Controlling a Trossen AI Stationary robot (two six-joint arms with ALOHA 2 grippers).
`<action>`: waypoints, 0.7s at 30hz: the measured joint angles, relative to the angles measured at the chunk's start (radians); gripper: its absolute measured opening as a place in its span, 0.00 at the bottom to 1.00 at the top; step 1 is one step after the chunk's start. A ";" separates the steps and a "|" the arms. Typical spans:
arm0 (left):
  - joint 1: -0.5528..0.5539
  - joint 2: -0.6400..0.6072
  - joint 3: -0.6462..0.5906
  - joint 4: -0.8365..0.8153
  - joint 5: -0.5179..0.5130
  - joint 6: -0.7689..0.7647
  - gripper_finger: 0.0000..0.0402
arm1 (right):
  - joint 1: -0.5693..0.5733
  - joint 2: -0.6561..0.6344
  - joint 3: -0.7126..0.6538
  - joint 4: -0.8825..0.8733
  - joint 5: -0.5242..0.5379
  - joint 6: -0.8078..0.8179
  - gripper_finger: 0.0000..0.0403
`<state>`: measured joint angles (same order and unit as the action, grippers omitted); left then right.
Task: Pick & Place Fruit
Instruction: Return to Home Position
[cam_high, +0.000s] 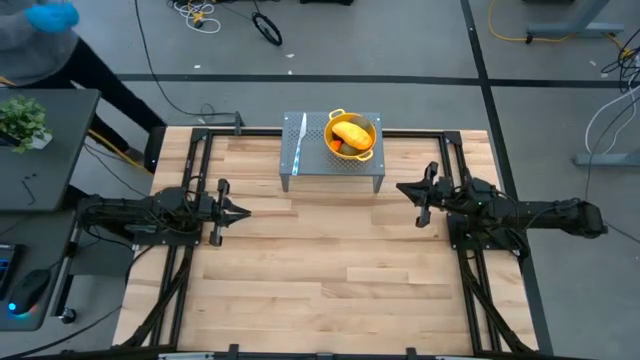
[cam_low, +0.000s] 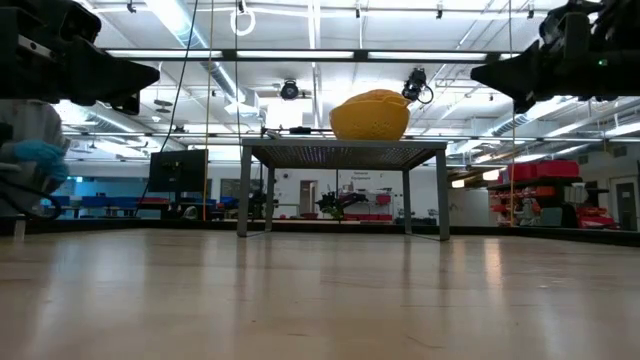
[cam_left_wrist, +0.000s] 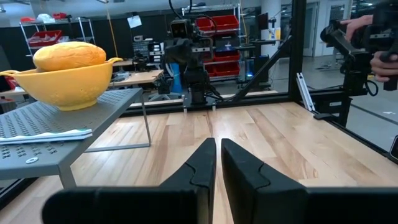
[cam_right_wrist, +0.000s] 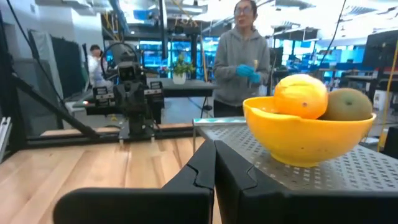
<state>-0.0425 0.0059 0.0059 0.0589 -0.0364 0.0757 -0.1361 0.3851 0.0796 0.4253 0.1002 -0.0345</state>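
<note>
the left claw and right claw are pressed together, empty; ease both back level, clear of the grey perforated metal shelf.

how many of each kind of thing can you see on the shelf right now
yellow strainer bowl: 1
knife: 1
mango: 1
kiwi: 2
orange fruit: 1
total: 6 in view on the shelf; more fruit may lie hidden in the bowl under the mango
</note>
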 joint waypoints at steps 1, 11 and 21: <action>0.000 0.000 0.000 0.000 0.000 0.000 0.08 | -0.001 -0.014 -0.005 -0.001 -0.002 0.000 0.01; 0.000 0.000 0.000 0.000 0.000 0.000 0.08 | -0.001 -0.145 -0.070 -0.071 -0.008 0.009 0.01; 0.000 0.000 0.000 0.000 0.000 0.000 0.08 | -0.001 -0.247 -0.070 -0.175 -0.007 0.010 0.01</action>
<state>-0.0423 0.0059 0.0059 0.0586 -0.0364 0.0757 -0.1371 0.1380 0.0093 0.2507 0.0929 -0.0242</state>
